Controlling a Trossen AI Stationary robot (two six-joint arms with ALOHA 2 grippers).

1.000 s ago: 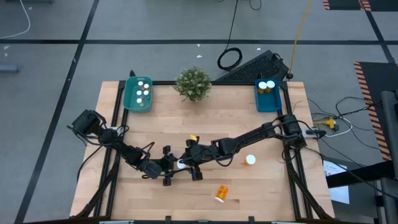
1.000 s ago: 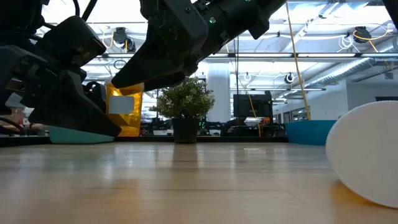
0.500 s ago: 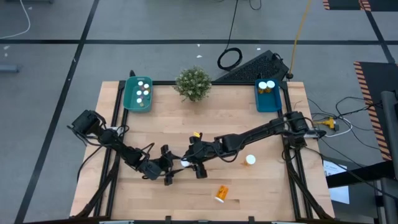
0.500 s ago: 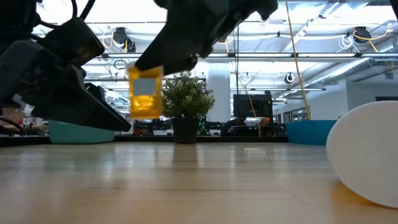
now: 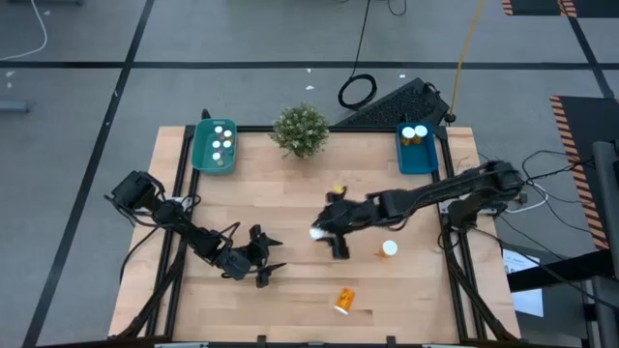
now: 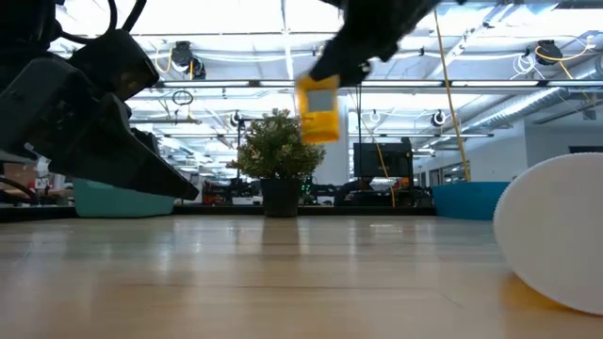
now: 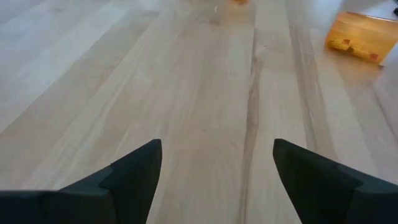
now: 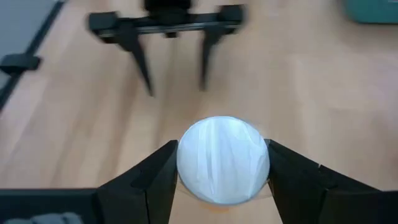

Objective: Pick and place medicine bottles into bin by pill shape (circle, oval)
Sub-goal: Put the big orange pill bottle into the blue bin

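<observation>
Right gripper (image 5: 325,233) clamped on an orange white-capped medicine bottle (image 8: 223,159), lifted clear of the wooden table (image 5: 290,184) near the middle of the high view, cap wedged between both fingers (image 8: 155,177). Seen in the low view as a yellow-orange bottle hanging high in the frame, just right of the potted plant (image 6: 279,155). Left gripper (image 5: 263,262) spread wide and empty, lower left of centre, low over the boards. Two loose bottles (image 5: 388,248) (image 5: 344,301) lay right of and below the held one. Green bin (image 5: 215,145) at upper left held several white caps; blue bin (image 5: 417,148) at upper right held two.
</observation>
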